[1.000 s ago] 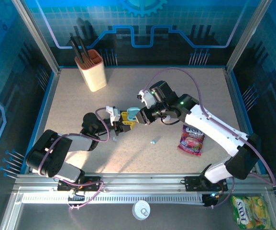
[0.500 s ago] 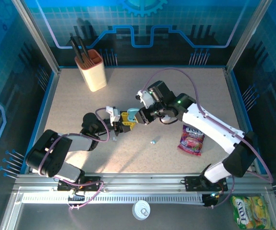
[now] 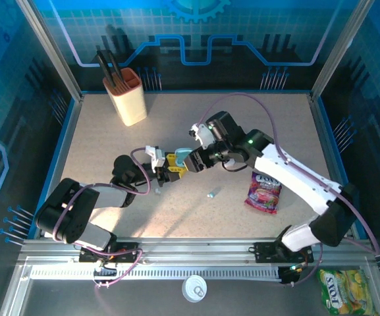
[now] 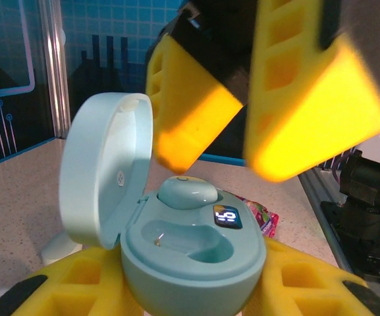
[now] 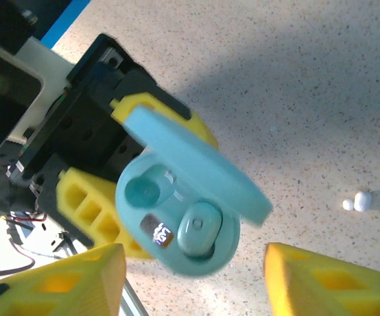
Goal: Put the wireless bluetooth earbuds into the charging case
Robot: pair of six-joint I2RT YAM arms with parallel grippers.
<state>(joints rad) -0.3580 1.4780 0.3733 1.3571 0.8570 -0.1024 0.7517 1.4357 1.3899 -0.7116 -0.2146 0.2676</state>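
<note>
**Here, an open charging case (image 4: 193, 260) is gripped by the left hand (image 3: 168, 168) under the spread right hand (image 3: 193, 158)**

Nearest the arm bases, a white round disc (image 3: 194, 288) is seen on the front ledge. A yellow-green snack bag (image 3: 341, 291) lies at the near right corner, off the desk (image 3: 275, 125).

Further in, a tiny loose earbud (image 3: 211, 194) lies on the desk, to the right of the case and apart from it. In the right wrist view it is seen as a small white piece (image 5: 361, 199). A pink snack packet (image 3: 263, 191) lies just beside the right forearm.

At mid-desk the pale blue case is held above the surface. The left hand is closed on it, and the base is clamped between yellow fingers (image 4: 58, 293). The lid (image 4: 101, 178) is swung open and stands upright on the left. One seated earbud (image 4: 186, 192) is lodged in the farther socket. The nearer socket (image 4: 186, 238) is seen empty. A small lit display (image 4: 226, 216) with digits is set beside the seated bud.

Just above the case, the right hand is held open. Its two yellow fingers (image 4: 315, 105) are spread partly apart and nothing is held between them. Whether the finger nearest the lid touches it cannot be told.

At the far left of the desk a beige cup (image 3: 130, 99) stands upright, with dark utensils (image 3: 110, 69) kept in it. A blue patterned wall (image 3: 242, 33) is seen behind.
</note>
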